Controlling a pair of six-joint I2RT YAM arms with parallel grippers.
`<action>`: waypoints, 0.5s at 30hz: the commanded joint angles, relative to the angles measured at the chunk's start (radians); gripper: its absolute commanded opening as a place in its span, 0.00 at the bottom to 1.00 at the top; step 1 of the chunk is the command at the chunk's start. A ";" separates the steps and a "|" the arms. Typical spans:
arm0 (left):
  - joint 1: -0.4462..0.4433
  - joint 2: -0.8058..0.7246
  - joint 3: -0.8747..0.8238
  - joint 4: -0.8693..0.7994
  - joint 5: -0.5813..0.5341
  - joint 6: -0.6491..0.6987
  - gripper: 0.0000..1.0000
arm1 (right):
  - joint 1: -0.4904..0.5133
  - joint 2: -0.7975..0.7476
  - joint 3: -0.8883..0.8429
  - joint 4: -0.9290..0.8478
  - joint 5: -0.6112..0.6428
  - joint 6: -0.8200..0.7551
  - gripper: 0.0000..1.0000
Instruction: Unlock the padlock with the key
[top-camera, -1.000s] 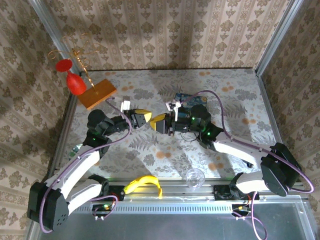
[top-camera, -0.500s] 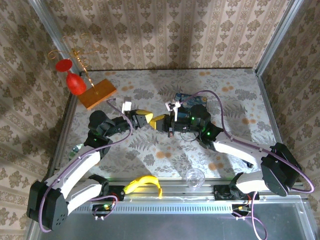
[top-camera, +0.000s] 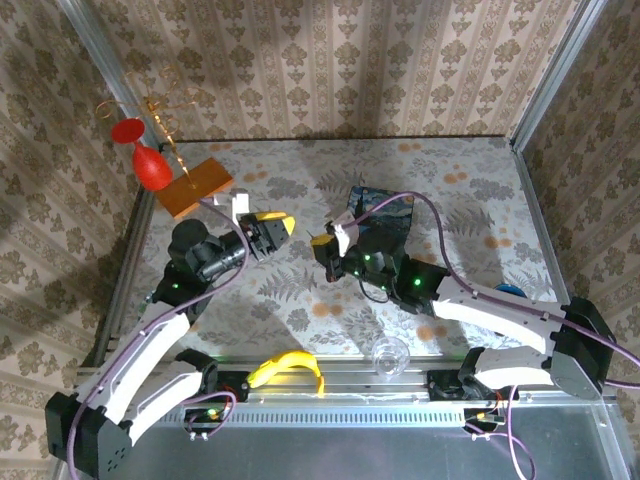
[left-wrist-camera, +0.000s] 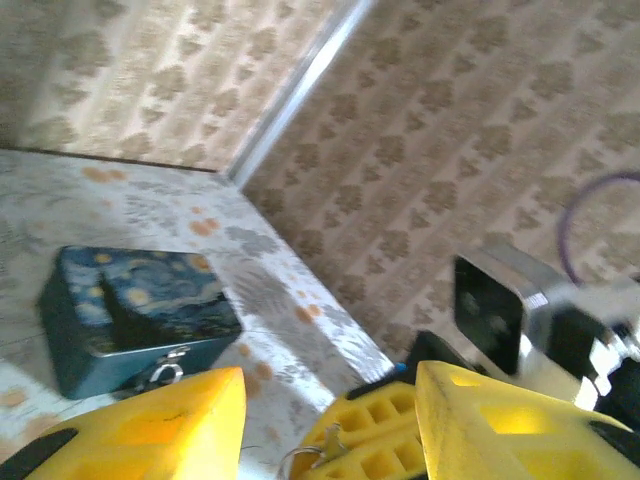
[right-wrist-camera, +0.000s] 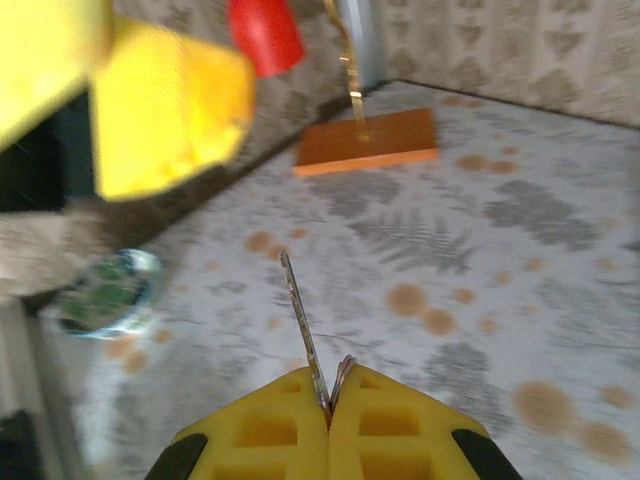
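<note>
The key (right-wrist-camera: 303, 330) sticks up from my right gripper (right-wrist-camera: 328, 405), whose yellow jaws are shut on its head. In the top view that gripper (top-camera: 325, 248) hovers just left of the blue painted tin (top-camera: 385, 215). My left gripper (top-camera: 272, 224) stands open a short way to its left, with nothing between its fingers. From the left wrist I see my own gripper (left-wrist-camera: 330, 400) framing the right gripper's tips and the key (left-wrist-camera: 338, 440). The tiny padlock (left-wrist-camera: 165, 370) hangs on the front of the tin (left-wrist-camera: 140, 300).
An orange wooden block (top-camera: 195, 185) with a gold wire stand and a red ornament (top-camera: 150, 165) sits at the back left. A banana (top-camera: 285, 368) and a clear glass cup (top-camera: 390, 353) lie by the near rail. Papered walls close in the table.
The two grippers were tip to tip. My left jaws have opened and drawn back to the left. The right gripper keeps the key and stays close to the tin.
</note>
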 joint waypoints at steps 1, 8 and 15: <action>-0.011 -0.007 0.065 -0.214 -0.152 0.001 0.47 | 0.041 0.023 0.052 -0.107 0.338 -0.149 0.00; -0.042 0.068 0.092 -0.218 -0.174 -0.090 0.41 | 0.104 0.126 0.120 -0.100 0.489 -0.275 0.00; -0.087 0.130 0.105 -0.182 -0.175 -0.131 0.40 | 0.126 0.202 0.164 -0.107 0.522 -0.317 0.00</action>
